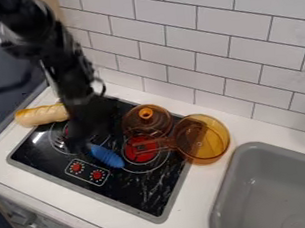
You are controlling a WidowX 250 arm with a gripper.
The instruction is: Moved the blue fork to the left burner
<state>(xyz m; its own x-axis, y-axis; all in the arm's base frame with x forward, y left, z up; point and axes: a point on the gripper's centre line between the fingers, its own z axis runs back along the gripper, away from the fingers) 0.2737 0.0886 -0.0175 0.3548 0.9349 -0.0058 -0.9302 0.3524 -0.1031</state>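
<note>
The black gripper [84, 138] hangs low over the left part of the black stovetop, in front of much of the left burner [58, 139]. Just to its lower right is the blue fork [107, 156], of which a blue, elongated part shows between the left burner and the red-centred right burner. The fork's upper left end meets the gripper's dark outline, and whether it is held cannot be made out.
A bread loaf [41, 115] lies at the stove's upper left edge. An amber lidded pot [147, 120] and an amber pan [202, 138] stand at the back right. To their right is a grey sink [275, 185]; a tiled wall [196, 42] rises behind.
</note>
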